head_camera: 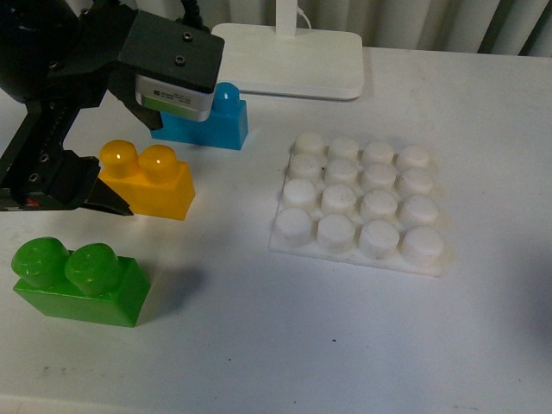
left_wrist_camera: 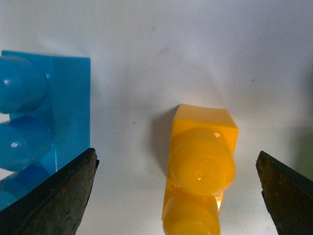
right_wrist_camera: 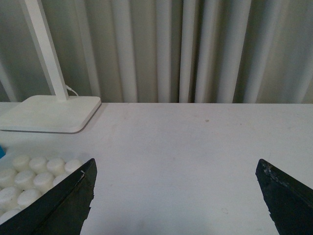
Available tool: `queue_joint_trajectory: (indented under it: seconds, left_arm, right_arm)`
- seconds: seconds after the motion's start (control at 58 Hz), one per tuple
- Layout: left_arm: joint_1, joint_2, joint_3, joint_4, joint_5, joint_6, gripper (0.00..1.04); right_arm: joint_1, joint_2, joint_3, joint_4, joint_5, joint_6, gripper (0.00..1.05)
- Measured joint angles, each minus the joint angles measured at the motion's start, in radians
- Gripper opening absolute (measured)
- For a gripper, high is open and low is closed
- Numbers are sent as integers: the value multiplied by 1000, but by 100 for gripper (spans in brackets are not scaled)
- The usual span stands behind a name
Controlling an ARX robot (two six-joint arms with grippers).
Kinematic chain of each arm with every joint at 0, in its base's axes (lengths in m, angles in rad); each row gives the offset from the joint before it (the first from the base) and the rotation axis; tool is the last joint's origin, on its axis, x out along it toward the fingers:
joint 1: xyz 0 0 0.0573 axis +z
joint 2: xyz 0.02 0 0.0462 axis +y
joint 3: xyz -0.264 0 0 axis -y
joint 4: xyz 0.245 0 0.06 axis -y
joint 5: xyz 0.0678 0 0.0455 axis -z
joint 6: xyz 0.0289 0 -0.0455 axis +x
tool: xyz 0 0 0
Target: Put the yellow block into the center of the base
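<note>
The yellow block (head_camera: 147, 179) lies on the white table, left of the base (head_camera: 358, 203), a white square plate with a 4x4 grid of studs. My left gripper (head_camera: 138, 164) is open and hangs over the yellow block, with one finger on each side. In the left wrist view the block (left_wrist_camera: 200, 161) sits between the dark fingers (left_wrist_camera: 63, 196), nearer the right-hand one, touching neither. My right gripper (right_wrist_camera: 176, 196) is open and empty above bare table. The base's corner (right_wrist_camera: 29, 176) shows beside one of its fingers. The right gripper is out of the front view.
A blue brick (head_camera: 216, 121) stands just behind the yellow block, close to one left finger in the left wrist view (left_wrist_camera: 44, 107). A green two-stud brick (head_camera: 79, 280) lies at the front left. A smooth white lamp stand (head_camera: 293, 59) sits at the back. It also shows in the right wrist view (right_wrist_camera: 49, 112).
</note>
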State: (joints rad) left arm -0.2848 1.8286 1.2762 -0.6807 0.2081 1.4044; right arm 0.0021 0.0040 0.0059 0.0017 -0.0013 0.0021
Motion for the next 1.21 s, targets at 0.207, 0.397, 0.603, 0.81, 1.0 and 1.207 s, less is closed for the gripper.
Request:
queue_joint_trajectory:
  seconds: [0.207,0.397,0.603,0.81,1.0,1.207]
  left_arm:
    - [-13,15,18,-32,-15,2,98]
    - [-11,32,22,-27,-39,3,79]
    - [-5,35,22,-20,-50,6,49]
    - [-4,36,40,-69,13,-4,31]
    - [-33,35,113,-98,91,-43,31]
    - [-93,39,193,-102,121,-83,31]
  right_arm:
    - [0,0,0,0,0,0,96]
    - [0,0,0,0,0,0,96]
    - [0,0,0,0,0,0,96]
    - [0,0,0,0,0,0,96]
    - [0,0,0,0,0,0,96]
    - [0,0,0,0,0,0,96]
